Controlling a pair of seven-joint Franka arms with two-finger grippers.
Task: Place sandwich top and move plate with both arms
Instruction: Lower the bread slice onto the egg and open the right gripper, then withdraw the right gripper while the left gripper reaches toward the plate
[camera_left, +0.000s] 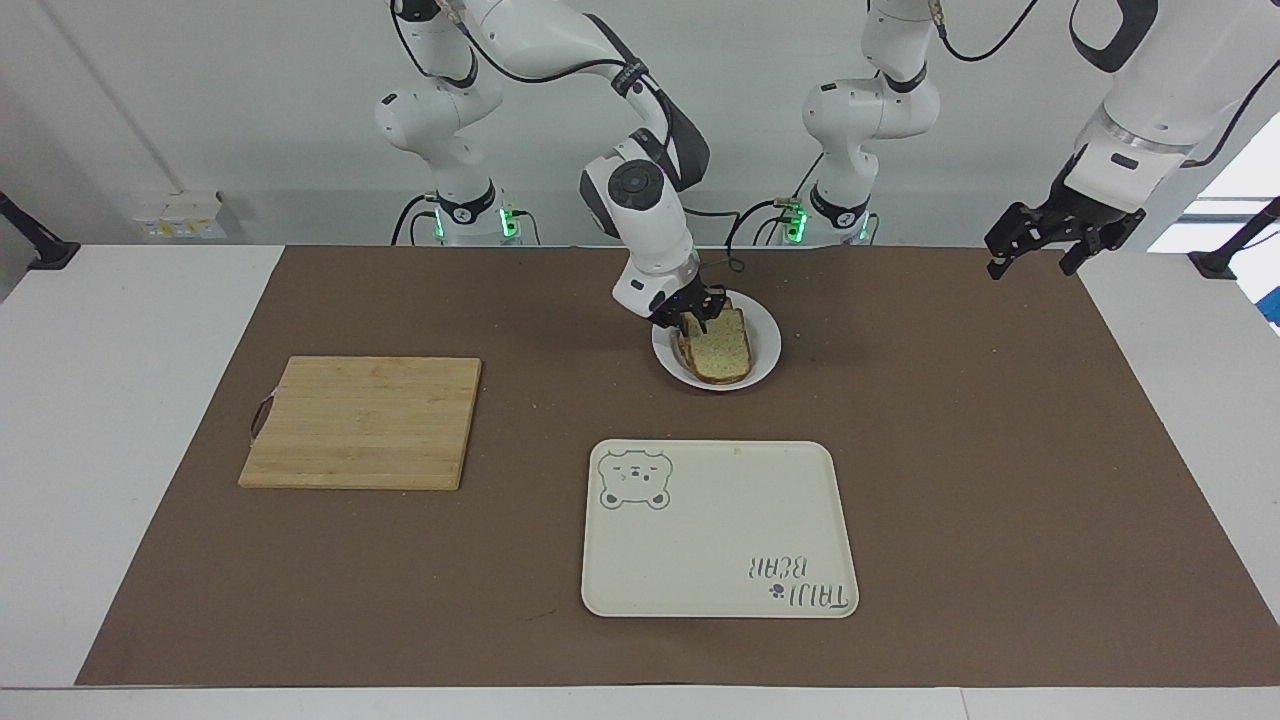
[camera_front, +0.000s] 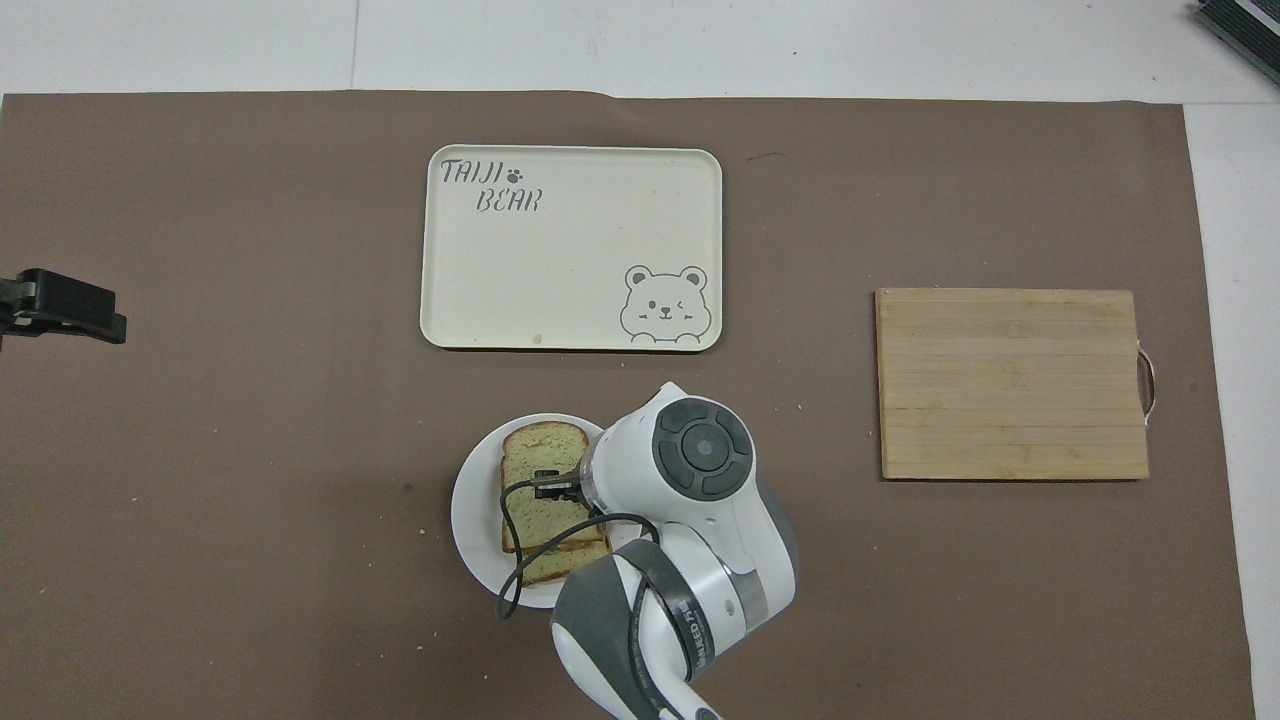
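Observation:
The small white plate (camera_left: 768, 345) stands on the brown mat near the robots, also in the overhead view (camera_front: 470, 515). The sandwich top (camera_left: 722, 352), a pale speckled slice with a brown crust, lies flat on a lower slice on the plate; it also shows from overhead (camera_front: 530, 452). My right gripper (camera_left: 698, 322) is just above the slice's edge that is toward the right arm's end, fingers apart and holding nothing. From overhead the right wrist (camera_front: 700, 450) hides it. My left gripper (camera_left: 1032, 262) waits open in the air over the left arm's end of the table, also seen from overhead (camera_front: 65, 305).
A cream rectangular tray (camera_left: 720, 530) with a bear drawing lies farther from the robots than the plate, also seen from overhead (camera_front: 570, 250). A wooden cutting board (camera_left: 362, 422) lies toward the right arm's end, also seen from overhead (camera_front: 1010, 383).

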